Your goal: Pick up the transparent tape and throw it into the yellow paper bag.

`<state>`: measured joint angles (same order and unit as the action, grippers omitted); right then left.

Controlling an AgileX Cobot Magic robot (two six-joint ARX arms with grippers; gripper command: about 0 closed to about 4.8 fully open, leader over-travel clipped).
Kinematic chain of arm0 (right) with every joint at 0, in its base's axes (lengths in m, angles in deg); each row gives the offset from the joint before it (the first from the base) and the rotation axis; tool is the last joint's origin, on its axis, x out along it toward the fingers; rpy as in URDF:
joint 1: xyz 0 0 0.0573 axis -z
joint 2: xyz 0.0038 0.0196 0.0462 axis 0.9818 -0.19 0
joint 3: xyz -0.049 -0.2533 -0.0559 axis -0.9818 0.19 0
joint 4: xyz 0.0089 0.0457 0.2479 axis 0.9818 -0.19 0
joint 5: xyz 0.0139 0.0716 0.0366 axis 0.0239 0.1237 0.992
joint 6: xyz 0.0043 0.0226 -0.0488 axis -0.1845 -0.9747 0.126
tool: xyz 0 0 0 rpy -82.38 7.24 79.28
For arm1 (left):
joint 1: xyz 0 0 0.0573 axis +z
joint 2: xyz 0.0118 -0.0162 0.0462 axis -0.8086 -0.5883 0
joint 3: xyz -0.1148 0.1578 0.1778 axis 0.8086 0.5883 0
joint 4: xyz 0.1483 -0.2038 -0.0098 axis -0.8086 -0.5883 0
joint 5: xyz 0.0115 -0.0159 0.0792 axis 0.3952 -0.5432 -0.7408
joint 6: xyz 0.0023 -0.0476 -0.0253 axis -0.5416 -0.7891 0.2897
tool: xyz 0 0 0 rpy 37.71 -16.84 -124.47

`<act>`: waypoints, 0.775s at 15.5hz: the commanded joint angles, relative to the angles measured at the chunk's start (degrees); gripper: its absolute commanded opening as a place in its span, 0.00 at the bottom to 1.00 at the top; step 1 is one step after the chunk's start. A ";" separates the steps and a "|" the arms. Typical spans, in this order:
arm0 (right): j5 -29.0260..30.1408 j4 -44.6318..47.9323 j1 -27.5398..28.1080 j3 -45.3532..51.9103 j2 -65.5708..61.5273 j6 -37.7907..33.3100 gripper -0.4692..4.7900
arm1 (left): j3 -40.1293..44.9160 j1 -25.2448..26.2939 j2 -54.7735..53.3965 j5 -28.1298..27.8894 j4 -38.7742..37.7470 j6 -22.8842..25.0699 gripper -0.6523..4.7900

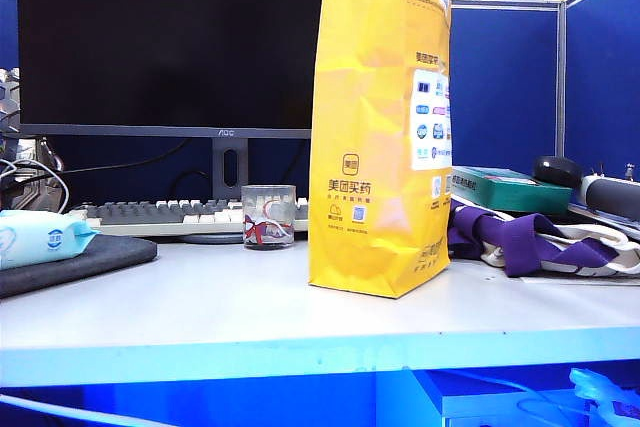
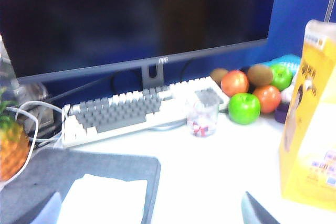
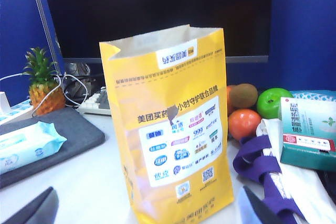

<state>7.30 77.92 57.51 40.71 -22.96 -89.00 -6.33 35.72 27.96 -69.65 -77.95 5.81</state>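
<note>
Yellow bag (image 1: 375, 147) is standing upright at centre-right of the exterior view, its mouth facing up. Tape is showing in no view, so I cannot tell where it is lying.

Left gripper (image 2: 150, 200) is hanging released and empty over the grey pad (image 2: 79, 174), facing the keyboard (image 2: 121, 111). Right gripper (image 3: 147, 195) is also standing wide and holding nothing, close to the bag's labelled side.

Risks, as judged:
- With the tape not showing, an arm could be going for the glass cup (image 1: 268, 215), left of the bag in the exterior view, by mistake.
- The bag is looking light and tall, so a nudge from the right gripper could be tipping it.

Clutter crowding the counter (image 1: 200, 297):
- wipes pack (image 1: 40, 237) at lower left of the exterior view
- purple-strapped cloth (image 1: 530, 242) and green box (image 1: 510, 187) at right
- fruit (image 2: 244, 107) near the bag

These are narrowing any sweep from the right.
</note>
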 commanded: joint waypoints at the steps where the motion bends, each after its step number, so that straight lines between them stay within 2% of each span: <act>1: 0.22 1.14 0.22 4.72 4.59 -0.20 0.94 | 1.07 0.02 1.86 0.02 -0.15 -0.17 1.00; 5: 0.11 -1.09 0.31 9.44 10.62 -0.20 0.94 | 8.66 0.87 8.20 0.13 0.15 -0.17 1.00; 8: 0.09 -2.10 1.09 9.64 10.64 -0.20 0.94 | 16.35 7.65 12.72 0.09 -0.02 -0.17 1.00; 9: 0.09 -1.46 2.27 9.90 10.64 -0.20 0.94 | 17.57 10.32 14.16 0.04 0.09 -0.17 1.00; 12: 0.09 0.81 7.34 12.28 10.64 -0.20 0.94 | 18.18 11.52 14.12 -0.07 0.22 -0.17 1.00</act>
<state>7.32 77.02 63.84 52.60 -12.36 -89.00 11.87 47.17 42.01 -69.78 -78.56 5.79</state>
